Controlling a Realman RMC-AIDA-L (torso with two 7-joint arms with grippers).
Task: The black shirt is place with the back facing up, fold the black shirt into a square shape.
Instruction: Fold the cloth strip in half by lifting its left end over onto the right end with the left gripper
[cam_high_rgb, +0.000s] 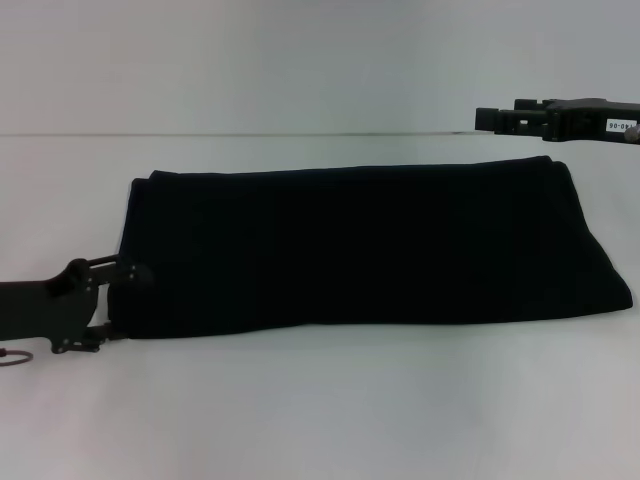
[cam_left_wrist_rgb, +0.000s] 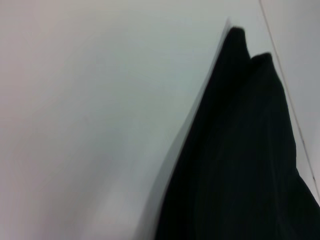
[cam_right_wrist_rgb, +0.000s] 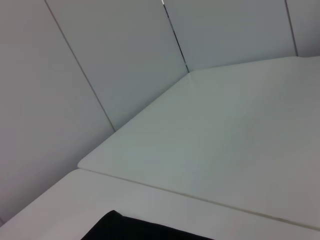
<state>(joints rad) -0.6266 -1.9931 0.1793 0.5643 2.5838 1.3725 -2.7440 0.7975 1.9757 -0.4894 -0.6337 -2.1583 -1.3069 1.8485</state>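
Observation:
The black shirt (cam_high_rgb: 360, 245) lies on the white table (cam_high_rgb: 320, 410), folded into a long flat band running left to right. My left gripper (cam_high_rgb: 120, 305) sits low at the band's near left corner, its two fingers apart, one on each side of the fabric's edge. In the left wrist view the black shirt (cam_left_wrist_rgb: 240, 165) fills the lower right beside bare table. My right gripper (cam_high_rgb: 487, 118) hovers high beyond the band's far right corner, not touching it. In the right wrist view only a corner of the black shirt (cam_right_wrist_rgb: 130, 230) shows.
A wide strip of white table top lies in front of the shirt and a narrower one behind it. Grey wall panels (cam_right_wrist_rgb: 100, 60) stand behind the table's far edge.

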